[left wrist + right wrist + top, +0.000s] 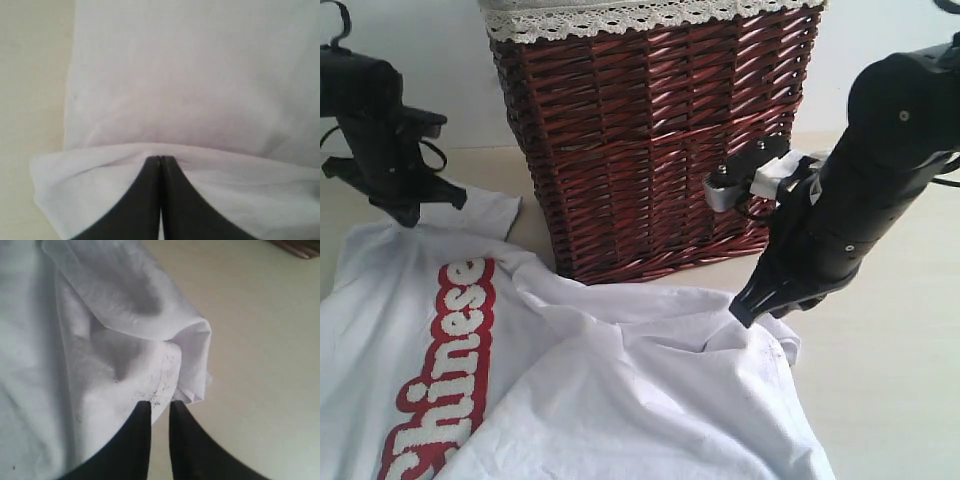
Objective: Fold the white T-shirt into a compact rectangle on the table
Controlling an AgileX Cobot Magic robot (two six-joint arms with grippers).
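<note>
With left end effector (160, 159) clamped on white T-shirt (620, 400), right end effector (160, 404) slightly parted: wrinkled fabric on worktop (900, 400).

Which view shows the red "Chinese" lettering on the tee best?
Exterior view: the lettering runs across the white T-shirt, readable and nearly all in frame. The left wrist and right wrist views show only plain white fabric close up at the fingertips, with none of the lettering in sight.
</note>
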